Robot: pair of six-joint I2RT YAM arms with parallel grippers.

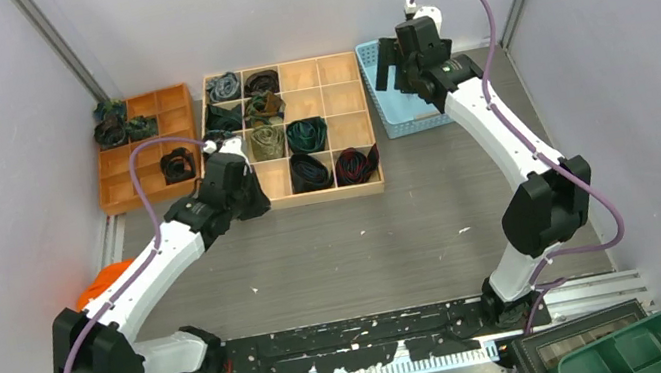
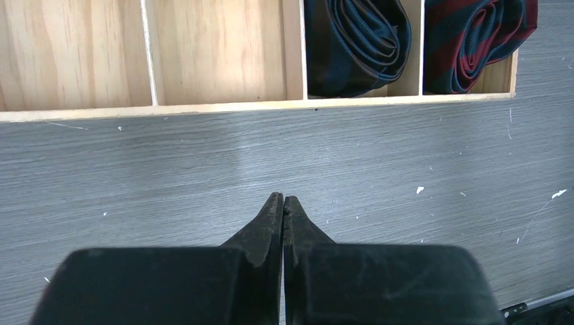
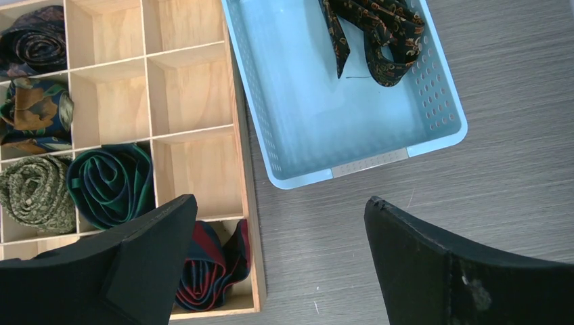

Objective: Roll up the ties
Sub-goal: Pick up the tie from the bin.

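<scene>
The right gripper (image 3: 279, 203) hangs above the near rim of the light blue basket (image 3: 304, 101) with its jaws spread wide and nothing between them. That looks like a stance for reaching down to the one loose tie (image 3: 379, 27), a dark strip with gold paisley lying crumpled in the basket's far corner and not yet rolled. The left gripper (image 2: 283, 203) is pressed closed on nothing and hovers over the bare grey table (image 2: 406, 156) just in front of the wooden divided tray (image 2: 216, 54), probably held there to stay out of the way. That tray holds the finished spirals. A navy roll (image 2: 355, 40) and a red-and-navy striped roll (image 2: 474, 40) fill its two near right compartments, with a green roll (image 3: 112, 183) and an olive speckled roll (image 3: 37, 193) one row back. More rolls sit at the far left, while the rest of the right column and the two near left cells lie empty. The orange divided tray (image 1: 117, 177) to the left carries a few dark rolls.
</scene>
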